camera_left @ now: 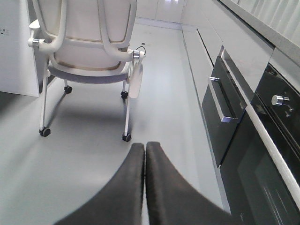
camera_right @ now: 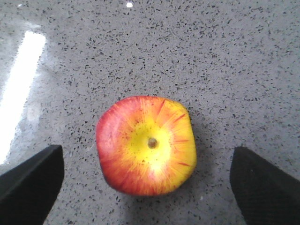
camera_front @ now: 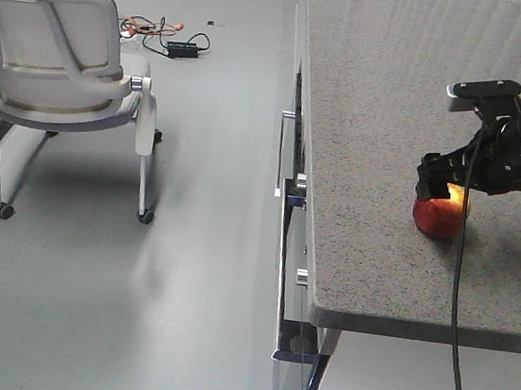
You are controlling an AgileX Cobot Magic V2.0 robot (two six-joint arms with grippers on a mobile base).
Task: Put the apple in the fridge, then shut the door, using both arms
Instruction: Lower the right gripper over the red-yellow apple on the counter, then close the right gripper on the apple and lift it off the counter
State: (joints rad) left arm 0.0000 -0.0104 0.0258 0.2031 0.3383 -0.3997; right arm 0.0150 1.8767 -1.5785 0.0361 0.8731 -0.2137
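We see the apple (camera_right: 146,146) sitting on the speckled grey surface (camera_front: 383,124), right gripper (camera_right: 147,182) spread wide around it. The left gripper (camera_left: 144,149) is pressed together, and a white chair (camera_front: 59,56) stands well apart from the apple.

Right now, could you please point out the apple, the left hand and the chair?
apple (camera_right: 146,149), right wrist view, its yellow stem patch.
left hand (camera_left: 144,146), left wrist view, midway between its shut fingertips.
chair (camera_front: 52,74), front view, its white backrest.

You had the right gripper (camera_front: 443,191) poised over the apple (camera_front: 438,222) | apple sat on the speckled counter (camera_front: 383,124) — near its edge | white wheeled chair (camera_front: 61,75) stood well apart
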